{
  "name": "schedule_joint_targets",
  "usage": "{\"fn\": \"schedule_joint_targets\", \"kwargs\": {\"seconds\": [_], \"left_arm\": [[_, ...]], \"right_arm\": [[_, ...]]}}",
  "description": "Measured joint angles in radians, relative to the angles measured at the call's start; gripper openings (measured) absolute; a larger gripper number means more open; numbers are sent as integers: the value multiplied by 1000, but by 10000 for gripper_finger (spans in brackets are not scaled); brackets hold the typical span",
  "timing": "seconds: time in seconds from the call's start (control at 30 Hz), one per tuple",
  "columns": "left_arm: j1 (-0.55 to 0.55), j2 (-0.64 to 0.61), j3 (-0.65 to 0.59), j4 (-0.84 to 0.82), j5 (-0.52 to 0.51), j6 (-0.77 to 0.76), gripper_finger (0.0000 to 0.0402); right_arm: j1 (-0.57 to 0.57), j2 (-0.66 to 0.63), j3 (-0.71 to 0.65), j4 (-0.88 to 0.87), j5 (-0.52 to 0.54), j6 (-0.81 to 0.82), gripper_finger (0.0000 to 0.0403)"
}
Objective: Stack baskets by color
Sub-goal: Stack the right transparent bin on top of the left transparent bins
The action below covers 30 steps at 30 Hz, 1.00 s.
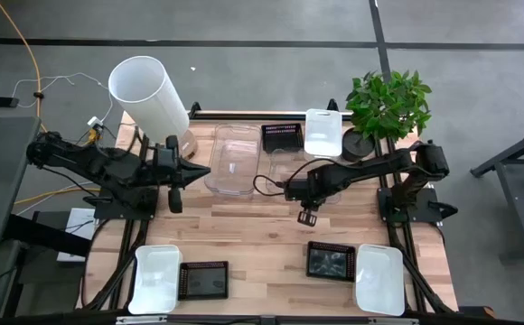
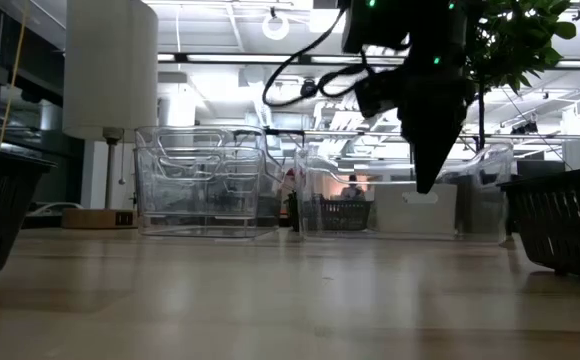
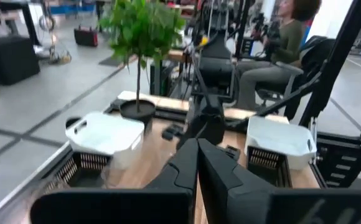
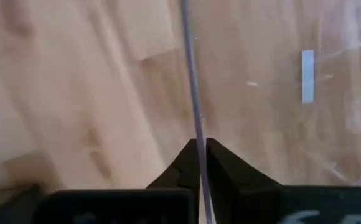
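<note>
Two clear baskets side by side; right gripper (image 4: 198, 148) pinches right clear basket (image 1: 291, 170) wall; left gripper (image 3: 196, 149) closed, empty.

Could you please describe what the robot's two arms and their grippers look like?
Both arms are dark, nearly black, built of jointed segments. The left gripper ends in two smooth, wedge-shaped black fingers. The right gripper has the same black tapered fingers. A black cable loops along the right arm, and small green lights glow on its upper housing in the low view.

A robotics lab or open workshop hall: around the wooden table (image 1: 244, 230) lie a grey concrete floor (image 1: 262, 68), trailing cables (image 1: 59, 86), ceiling strip lights (image 2: 220, 58) and a seated person (image 3: 280, 43) beyond it.
</note>
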Motion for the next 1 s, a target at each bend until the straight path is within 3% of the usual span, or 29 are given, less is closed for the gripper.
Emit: {"fn": "schedule_joint_targets", "kwargs": {"seconds": [0.27, 0.47, 0.6, 0.77, 1.0], "left_arm": [[0, -11, 80, 13, -14, 84, 0], [0, -33, 89, 207, 66, 183, 0], [0, -45, 89, 333, 155, 216, 0], [0, -60, 89, 431, 251, 220, 0], [0, -66, 89, 465, 261, 219, 0]], "right_arm": [[54, -188, 91, -12, -17, 65, 1], [76, -219, 333, -28, 47, -72, 1], [57, -137, 540, -66, 141, -331, 0], [21, 3, 738, -117, 150, -941, 0], [-66, 171, 896, -131, 187, -1466, 0]]}}
